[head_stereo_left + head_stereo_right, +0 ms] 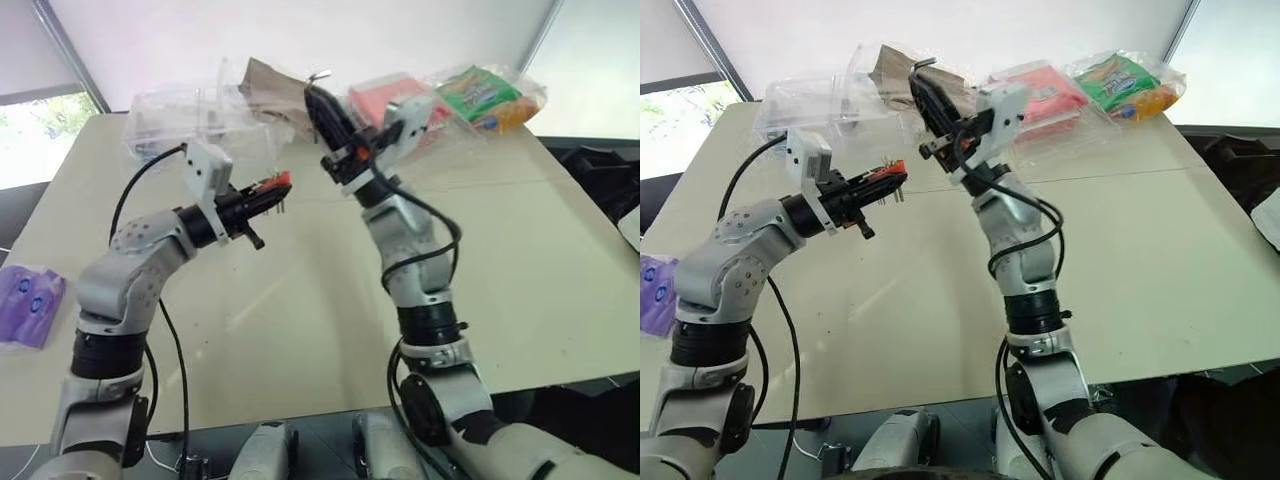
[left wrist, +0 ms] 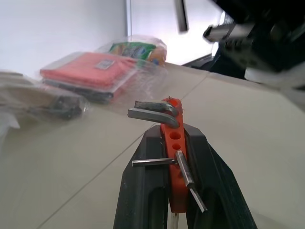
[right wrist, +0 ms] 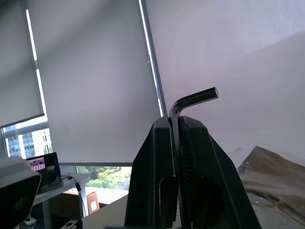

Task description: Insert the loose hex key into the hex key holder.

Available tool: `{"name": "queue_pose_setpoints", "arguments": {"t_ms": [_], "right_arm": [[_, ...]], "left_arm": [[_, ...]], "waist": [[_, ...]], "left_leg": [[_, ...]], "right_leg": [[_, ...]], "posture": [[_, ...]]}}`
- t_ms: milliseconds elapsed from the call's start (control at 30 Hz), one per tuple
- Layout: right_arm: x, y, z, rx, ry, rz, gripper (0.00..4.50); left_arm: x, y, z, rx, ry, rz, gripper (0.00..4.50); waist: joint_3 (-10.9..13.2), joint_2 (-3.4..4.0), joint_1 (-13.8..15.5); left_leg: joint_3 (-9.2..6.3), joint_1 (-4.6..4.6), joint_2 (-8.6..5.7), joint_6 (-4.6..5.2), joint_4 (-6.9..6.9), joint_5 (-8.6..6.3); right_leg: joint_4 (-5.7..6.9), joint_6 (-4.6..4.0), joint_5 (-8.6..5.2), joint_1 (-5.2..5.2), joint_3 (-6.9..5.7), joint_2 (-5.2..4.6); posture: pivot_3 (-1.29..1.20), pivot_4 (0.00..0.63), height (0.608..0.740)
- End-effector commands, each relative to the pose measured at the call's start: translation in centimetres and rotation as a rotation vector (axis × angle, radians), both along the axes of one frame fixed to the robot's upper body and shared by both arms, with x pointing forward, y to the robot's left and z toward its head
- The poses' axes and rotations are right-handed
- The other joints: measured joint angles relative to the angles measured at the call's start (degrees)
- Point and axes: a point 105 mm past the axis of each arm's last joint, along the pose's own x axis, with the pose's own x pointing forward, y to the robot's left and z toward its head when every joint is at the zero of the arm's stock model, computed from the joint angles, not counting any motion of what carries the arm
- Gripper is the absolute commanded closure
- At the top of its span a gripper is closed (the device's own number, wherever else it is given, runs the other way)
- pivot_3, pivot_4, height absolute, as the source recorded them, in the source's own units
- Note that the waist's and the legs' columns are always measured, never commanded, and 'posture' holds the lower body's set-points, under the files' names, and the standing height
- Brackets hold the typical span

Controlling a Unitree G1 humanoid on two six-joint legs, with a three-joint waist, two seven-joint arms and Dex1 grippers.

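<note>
Right gripper [image 3: 177,125] clamped on key [image 3: 190,102] shank, bent end poking above fingertips, raised over table [image 1: 300,300]; thin stiff steel, likely slippery, may pivot. Left gripper [image 2: 174,143] pinches holder [image 2: 172,157] mid-air, light rigid plastic, empty holes facing up

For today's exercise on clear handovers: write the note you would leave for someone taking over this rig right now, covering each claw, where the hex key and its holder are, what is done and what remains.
Left claw: shut on the hex key holder, held up above the table, several keys sticking out of it.
Right claw: shut on the loose hex key, raised and pointing upward, the key's bent end sticking out past the fingertips.
Done: both parts are picked up and lifted off the table.
Left: the key is not yet in the holder; the two claws are apart. Bring the key to a free hole in the holder and push it in.
</note>
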Motion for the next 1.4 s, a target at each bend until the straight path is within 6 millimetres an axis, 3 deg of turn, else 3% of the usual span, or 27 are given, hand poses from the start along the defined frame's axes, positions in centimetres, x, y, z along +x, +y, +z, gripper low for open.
{"name": "queue_pose_setpoints", "arguments": {"t_ms": [33,200,700,1400], "right_arm": [[-0.9,0.5,0.7,0.002,-0.080,-0.023,4.49],[-1.0,0.9,-0.2,-0.017,-0.097,-0.055,4.49],[-2.1,2.2,0.0,-0.037,-0.142,-0.004,4.49],[-2.0,2.8,-1.1,-0.056,-0.131,0.008,4.49]], "left_arm": [[0.0,-0.1,1.2,-0.004,-0.056,-0.004,4.50],[0.1,-0.1,1.2,-0.003,-0.061,-0.003,4.50],[0.1,0.0,0.8,-0.006,-0.054,-0.006,4.50],[-0.2,-0.2,1.0,-0.020,-0.055,-0.008,4.50]], "waist": [[0.00,0.00,-0.31],[0.00,0.00,-1.03],[0.00,0.00,-1.04],[0.00,0.00,-1.04]], "left_leg": [[0.00,0.00,0.00,0.00,0.00,0.00],[-0.02,0.00,0.00,0.00,-0.02,0.00],[0.00,-0.01,0.00,-0.01,-0.06,0.00],[0.00,-0.01,0.01,0.00,-0.06,0.00]], "right_leg": [[0.01,0.00,0.00,0.00,0.00,0.00],[0.03,0.00,0.00,-0.02,0.00,0.00],[0.12,0.00,0.00,-0.10,0.01,0.00],[0.12,0.00,0.00,-0.11,0.01,0.00]], "posture": [[0.00,0.150,0.740],[0.00,0.150,0.740],[0.00,0.150,0.740],[0.00,0.150,0.740]]}}
